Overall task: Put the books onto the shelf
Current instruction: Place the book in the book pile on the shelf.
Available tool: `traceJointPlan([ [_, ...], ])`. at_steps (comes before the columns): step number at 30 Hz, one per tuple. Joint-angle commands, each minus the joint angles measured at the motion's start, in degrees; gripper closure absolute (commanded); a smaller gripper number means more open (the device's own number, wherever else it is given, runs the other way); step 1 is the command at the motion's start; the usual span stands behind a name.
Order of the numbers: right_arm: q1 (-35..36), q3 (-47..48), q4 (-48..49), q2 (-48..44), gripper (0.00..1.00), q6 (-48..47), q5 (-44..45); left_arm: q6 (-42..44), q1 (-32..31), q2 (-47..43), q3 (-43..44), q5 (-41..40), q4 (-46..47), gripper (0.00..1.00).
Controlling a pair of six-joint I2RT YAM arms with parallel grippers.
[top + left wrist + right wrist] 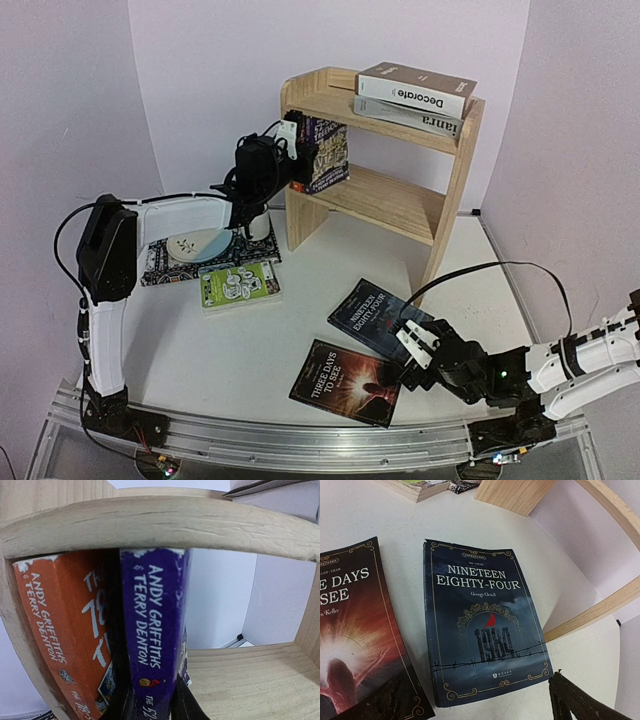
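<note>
Shelf (395,200) standing far side of table (250,350), 2 books, Decorate (415,90) and grey book (420,118), lying stacked on top tier. Lower tier: purple book (155,630) standing beside orange book (65,630), left gripper (154,692) clamping purple book's spine. Nineteen Eighty-Four (480,625) lying flat beside Three Days to See (355,630), right gripper (415,342) hovering over its near edge, jaws gaping wide.
</note>
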Motion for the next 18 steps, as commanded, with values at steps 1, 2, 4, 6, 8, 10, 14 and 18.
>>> traceJointPlan([
  [1,-0.2,0.8,1.1,0.2,0.02,0.0,0.5,-0.6,1.0,-2.1,3.2,-1.9,3.3,0.73],
  [2,-0.2,0.8,1.1,0.2,0.02,0.0,0.5,-0.6,1.0,-2.4,2.9,-1.9,3.3,0.71],
  [4,-0.2,0.8,1.1,0.3,0.02,0.0,0.5,-0.7,1.0,-2.9,2.2,-2.0,3.2,0.69],
  [6,-0.2,0.9,1.1,0.4,0.02,0.0,0.5,-0.7,1.0,-3.5,1.7,-2.0,3.2,0.67],
  [8,-0.2,0.9,1.2,0.5,0.02,0.0,0.5,-0.7,1.0,-4.1,1.1,-2.0,3.1,0.66],
  [10,-0.2,1.0,1.1,0.6,0.02,0.0,0.5,-0.7,1.0,-4.5,0.6,-2.0,3.1,0.66],
  [14,-0.2,1.0,1.2,0.7,0.02,0.0,0.5,-0.7,1.0,-5.2,-0.1,-1.9,3.1,0.65],
  [18,-0.2,1.0,1.1,0.8,0.02,0.0,0.5,-2.0,1.0,-6.1,-1.1,-1.9,3.1,0.64],
])
